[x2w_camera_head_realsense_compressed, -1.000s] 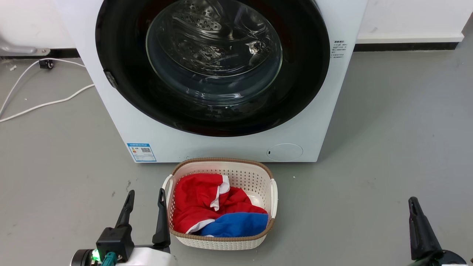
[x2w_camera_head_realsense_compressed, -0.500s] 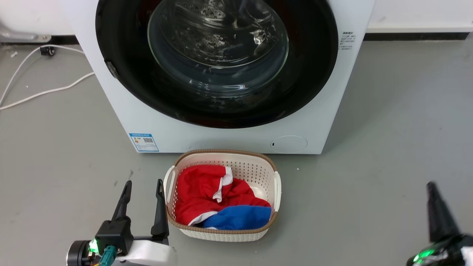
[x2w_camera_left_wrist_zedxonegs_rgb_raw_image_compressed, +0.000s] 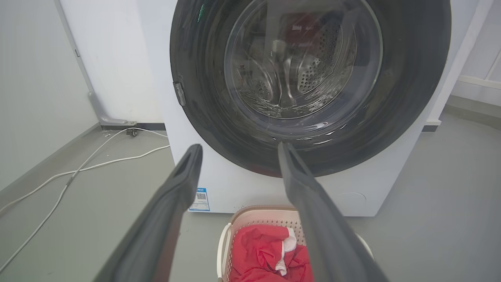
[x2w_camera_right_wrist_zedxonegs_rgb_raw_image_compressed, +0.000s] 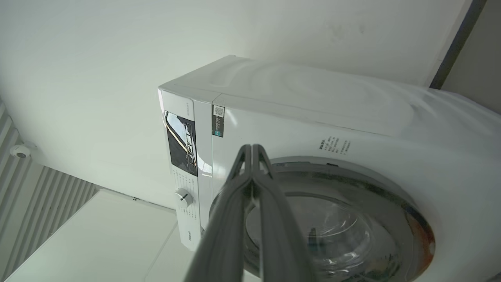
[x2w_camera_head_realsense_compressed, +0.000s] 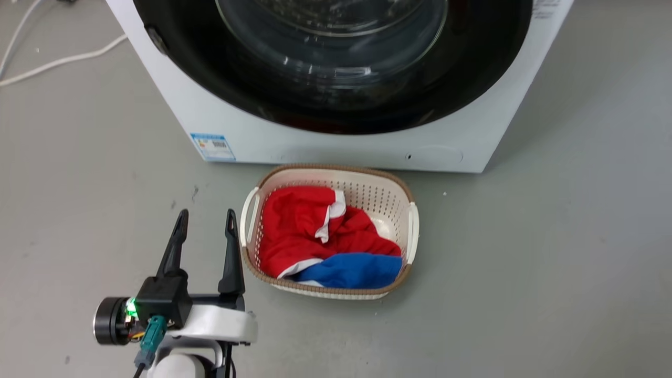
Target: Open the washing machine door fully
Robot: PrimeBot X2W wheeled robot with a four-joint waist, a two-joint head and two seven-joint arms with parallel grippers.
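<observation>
"Head view first. Position of the washing machine door (x2w_camera_head_realsense_compressed: 336,105)?"
"Shut against the front of the washing machine (x2w_camera_head_realsense_compressed: 315,149), no gap seen along the lower rim. Confirmed in the left wrist view: seated flat, small grey catch (x2w_camera_left_wrist_zedxonegs_rgb_raw_image_compressed: 179,93) on the left edge, steel drum visible through the glass."
"Left gripper (x2w_camera_head_realsense_compressed: 206,216)?"
"Low at the lower left, over the grey floor (x2w_camera_head_realsense_compressed: 525,262), aimed toward the machine. Wide-open jaws, nothing held. Well short of the door, just beside the left handle of the cream basket (x2w_camera_head_realsense_compressed: 325,169)."
"Basket contents and placement?"
"Red garment (x2w_camera_head_realsense_compressed: 299,226) with white trim, blue garment (x2w_camera_head_realsense_compressed: 352,269) at the near end. Set on the floor directly before the machine, below the door; contact with the front panel not determinable."
"Right gripper (x2w_camera_right_wrist_zedxonegs_rgb_raw_image_compressed: 251,149)?"
"Recorded in the right wrist view. Jaws pressed together at the tips, nothing between. Aimed at the machine's upper front, above the door's rim in that view; contact cannot be judged."
"Other items?"
"Blue label (x2w_camera_head_realsense_compressed: 212,146) low left on the front, round cap (x2w_camera_head_realsense_compressed: 436,156) low right. Black control panel (x2w_camera_right_wrist_zedxonegs_rgb_raw_image_compressed: 181,143) and dial (x2w_camera_right_wrist_zedxonegs_rgb_raw_image_compressed: 183,197) beside the door. White cable (x2w_camera_head_realsense_compressed: 58,60) on the floor, left of the machine."
</observation>
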